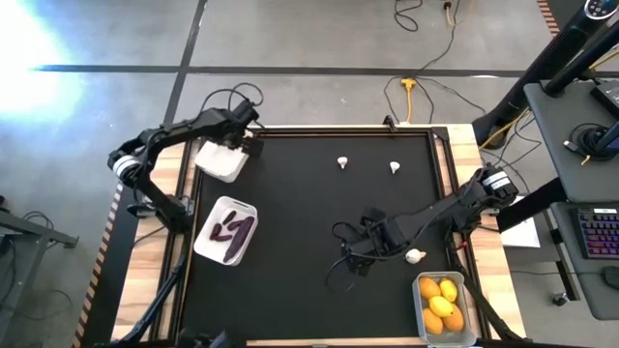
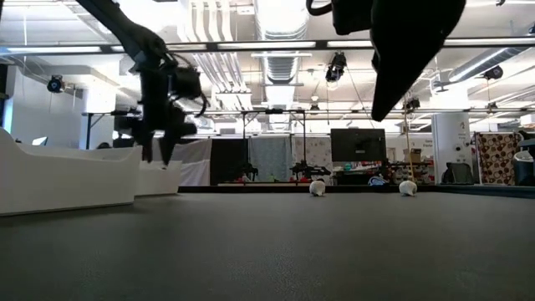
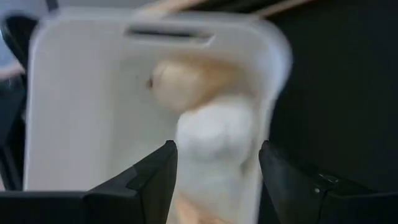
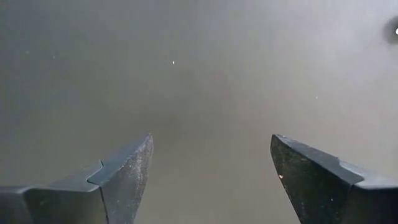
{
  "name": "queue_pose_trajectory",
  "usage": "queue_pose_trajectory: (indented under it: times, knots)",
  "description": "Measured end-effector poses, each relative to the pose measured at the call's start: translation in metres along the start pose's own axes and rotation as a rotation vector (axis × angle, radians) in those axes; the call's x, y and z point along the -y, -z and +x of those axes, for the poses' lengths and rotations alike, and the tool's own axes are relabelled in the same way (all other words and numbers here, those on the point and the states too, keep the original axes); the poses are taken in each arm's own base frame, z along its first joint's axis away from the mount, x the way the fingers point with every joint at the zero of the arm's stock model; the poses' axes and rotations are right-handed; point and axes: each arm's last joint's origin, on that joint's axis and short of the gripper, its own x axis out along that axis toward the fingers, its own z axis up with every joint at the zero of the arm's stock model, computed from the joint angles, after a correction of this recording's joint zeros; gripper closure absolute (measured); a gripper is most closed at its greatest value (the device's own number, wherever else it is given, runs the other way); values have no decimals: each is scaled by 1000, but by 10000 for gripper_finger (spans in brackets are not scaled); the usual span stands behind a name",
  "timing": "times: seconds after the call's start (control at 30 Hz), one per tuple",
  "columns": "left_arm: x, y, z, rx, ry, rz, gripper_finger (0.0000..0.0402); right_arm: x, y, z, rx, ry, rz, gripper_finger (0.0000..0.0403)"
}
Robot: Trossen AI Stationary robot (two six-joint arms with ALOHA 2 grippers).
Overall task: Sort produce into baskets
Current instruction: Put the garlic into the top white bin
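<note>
My left gripper hangs open over the far-left white basket, fingers pointing down. In the left wrist view, white garlic bulbs lie blurred in that basket, below the gap between my fingers. My right gripper is open over bare black mat near the table's middle, and holds nothing. A garlic bulb lies on the mat just right of it. Two more bulbs rest on the mat farther back, and also show in the low view.
A second white basket at the left holds dark purple eggplant pieces. A clear basket at the near right holds yellow and orange fruits. Wooden table borders flank the black mat. Cables trail from my right arm.
</note>
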Motion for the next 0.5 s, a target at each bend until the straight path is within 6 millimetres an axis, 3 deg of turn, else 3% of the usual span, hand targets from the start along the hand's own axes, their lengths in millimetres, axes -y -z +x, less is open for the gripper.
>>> queue_pose_trajectory:
  times: [0.1, 0.27, 0.37, 0.5]
  knots:
    - [4, -8, -23, 73, 47, 9, 193, -3, 5, 1, -8, 2, 0, 89]
    - [15, -4, -84, 250, 204, 56, 193, -8, 17, -2, -44, 20, -7, 87]
    - [37, 22, -127, 409, 387, 141, 193, -3, 29, -4, -135, 99, -16, 86]
    - [74, 87, -172, 625, 700, 264, 193, 9, 46, -7, -358, 175, 46, 93]
